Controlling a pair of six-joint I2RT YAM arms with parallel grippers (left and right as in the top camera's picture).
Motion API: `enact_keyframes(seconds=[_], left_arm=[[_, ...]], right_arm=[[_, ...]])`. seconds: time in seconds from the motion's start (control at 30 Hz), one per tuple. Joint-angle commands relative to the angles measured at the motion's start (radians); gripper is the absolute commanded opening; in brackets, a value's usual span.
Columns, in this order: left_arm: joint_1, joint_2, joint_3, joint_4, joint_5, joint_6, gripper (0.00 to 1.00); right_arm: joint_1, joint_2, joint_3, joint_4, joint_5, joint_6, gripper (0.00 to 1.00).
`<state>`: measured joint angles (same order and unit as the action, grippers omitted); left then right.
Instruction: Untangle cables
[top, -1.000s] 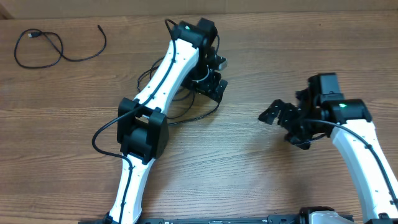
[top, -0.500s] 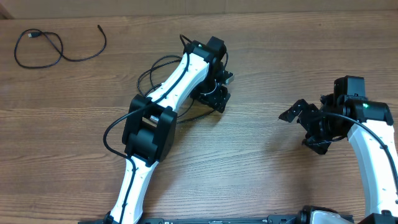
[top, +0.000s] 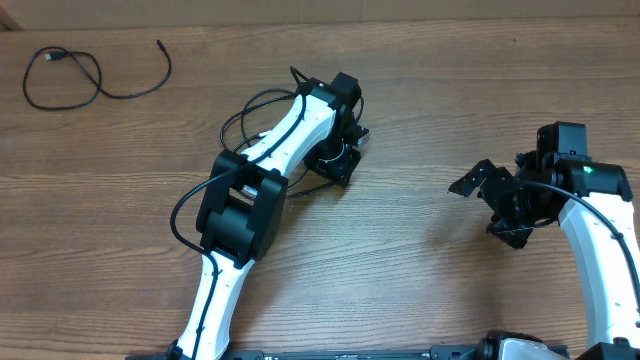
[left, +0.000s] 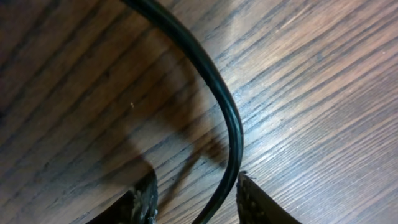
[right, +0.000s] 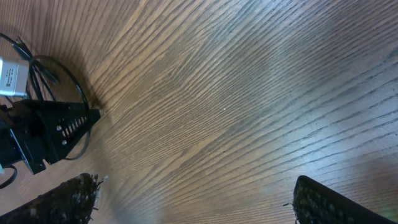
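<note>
A loose tangle of thin black cables (top: 245, 103) lies at the table's middle, partly hidden under my left arm. My left gripper (top: 340, 158) is low over the tangle's right edge. In the left wrist view one black cable (left: 231, 124) curves down between the open jaws (left: 196, 200), close to the right finger. Another black cable (top: 98, 78) lies by itself at the far left, in a loop with a long tail. My right gripper (top: 492, 196) hovers open and empty over bare wood at the right; its jaws (right: 196, 199) are spread wide.
The right wrist view shows the left gripper (right: 50, 130) with cable loops (right: 68, 78) behind it. The table is brown wood grain. The left arm's own thicker black wire (top: 178, 215) loops beside its elbow.
The left gripper moved down toward the tangle while partly closing. The right arm drew back to the right a second ago and has since held still.
</note>
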<state>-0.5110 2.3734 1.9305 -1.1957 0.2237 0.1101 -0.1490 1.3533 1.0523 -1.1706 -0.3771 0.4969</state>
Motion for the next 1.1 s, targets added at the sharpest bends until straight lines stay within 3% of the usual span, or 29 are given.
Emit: enact_keyframes(seconds=[0.0, 0.1, 0.33, 0.7, 0.93, 1.07], left_arm=[[-0.014, 0.011, -0.025, 0.012, -0.006, 0.006, 0.35], [-0.014, 0.011, -0.023, 0.013, -0.019, 0.006, 0.04], [-0.014, 0.001, 0.091, -0.092, -0.008, 0.000, 0.04], [-0.014, -0.059, 0.643, -0.368, 0.219, -0.002, 0.04], [0.000, -0.167, 0.959, -0.372, 0.241, -0.065, 0.04], [0.020, -0.237, 1.039, -0.320, 0.238, -0.066, 0.04]], right_arm=[[-0.004, -0.001, 0.008, 0.003, 0.010, -0.007, 1.00], [-0.004, -0.001, 0.008, 0.003, 0.010, -0.008, 1.00], [-0.004, -0.001, 0.007, -0.002, 0.010, -0.008, 1.00], [-0.004, -0.001, 0.007, -0.010, 0.010, -0.008, 1.00], [-0.004, -0.001, 0.007, -0.016, 0.010, -0.008, 1.00], [-0.004, -0.001, 0.007, -0.015, 0.010, -0.008, 1.00]])
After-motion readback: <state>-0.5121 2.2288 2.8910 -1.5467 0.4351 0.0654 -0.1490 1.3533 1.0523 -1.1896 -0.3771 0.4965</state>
